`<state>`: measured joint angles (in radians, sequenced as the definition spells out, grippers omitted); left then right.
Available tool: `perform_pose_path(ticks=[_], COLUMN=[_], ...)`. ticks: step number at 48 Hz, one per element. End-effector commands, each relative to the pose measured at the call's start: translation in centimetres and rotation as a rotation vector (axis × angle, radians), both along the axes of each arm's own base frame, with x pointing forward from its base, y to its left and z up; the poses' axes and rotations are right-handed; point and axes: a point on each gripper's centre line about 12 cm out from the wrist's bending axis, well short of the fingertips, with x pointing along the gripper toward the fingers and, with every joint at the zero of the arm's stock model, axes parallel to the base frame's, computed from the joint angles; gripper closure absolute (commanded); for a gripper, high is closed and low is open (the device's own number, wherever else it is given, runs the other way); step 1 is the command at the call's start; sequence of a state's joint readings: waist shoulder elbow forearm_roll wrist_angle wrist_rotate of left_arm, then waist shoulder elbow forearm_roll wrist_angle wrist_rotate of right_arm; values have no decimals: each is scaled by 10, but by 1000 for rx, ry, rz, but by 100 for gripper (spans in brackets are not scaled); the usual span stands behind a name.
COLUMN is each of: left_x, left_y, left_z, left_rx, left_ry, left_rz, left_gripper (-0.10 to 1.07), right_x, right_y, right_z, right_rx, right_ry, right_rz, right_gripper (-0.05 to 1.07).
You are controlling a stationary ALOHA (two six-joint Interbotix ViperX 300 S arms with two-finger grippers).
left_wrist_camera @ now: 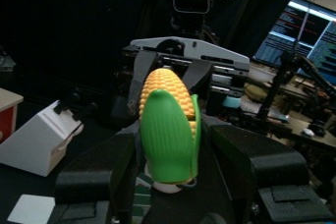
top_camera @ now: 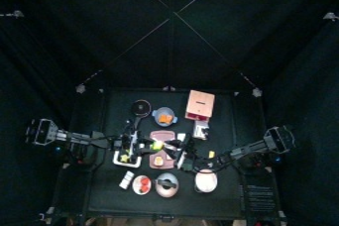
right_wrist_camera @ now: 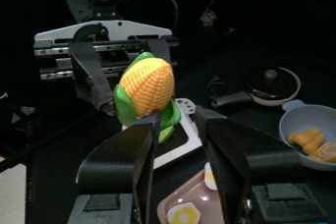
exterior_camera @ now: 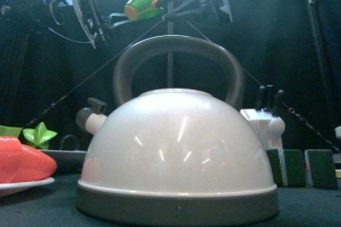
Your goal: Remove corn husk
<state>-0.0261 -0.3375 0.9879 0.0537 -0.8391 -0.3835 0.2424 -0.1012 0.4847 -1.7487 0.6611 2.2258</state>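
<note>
the corn husk (left_wrist_camera: 168, 141) is up in the air above the middle of the worktop (top_camera: 225, 121), wrapped around a small yellow cob (left_wrist_camera: 170, 85) that the left gripper (left_wrist_camera: 168, 174) pinches at its base, cob tip pointing toward the other arm. the right gripper (right_wrist_camera: 164, 130) has its fingers spread to either side of a green leaf of the husk, apparently not yet pressed on it, though the right wrist view leaves contact hard to judge. to do the step well, the right fingers should close on the leaf alone, not the cob, then peel away along the cob while the left holds firm. in the right wrist view a pale blue bowl (right_wrist_camera: 292, 120) holds orange-yellow pieces (right_wrist_camera: 312, 141). in the front view a white kettle (exterior_camera: 177, 151) fills the foreground.
</note>
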Motion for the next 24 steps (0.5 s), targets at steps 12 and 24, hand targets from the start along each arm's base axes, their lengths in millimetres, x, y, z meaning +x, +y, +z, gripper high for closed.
perform_pose_path(ticks=[12, 24], left_x=[3, -1], left_y=[-1, 3], left_z=[11, 12], left_rx=[4, 2], left_ry=[-37, -72], left_rz=[-3, 9], left_gripper=[30, 30], right_x=[4, 1], right_y=[-12, -11], right_z=[10, 2], right_rx=[14, 33], right_ry=[-25, -2], right_rz=[-34, -37], right_gripper=[57, 73])
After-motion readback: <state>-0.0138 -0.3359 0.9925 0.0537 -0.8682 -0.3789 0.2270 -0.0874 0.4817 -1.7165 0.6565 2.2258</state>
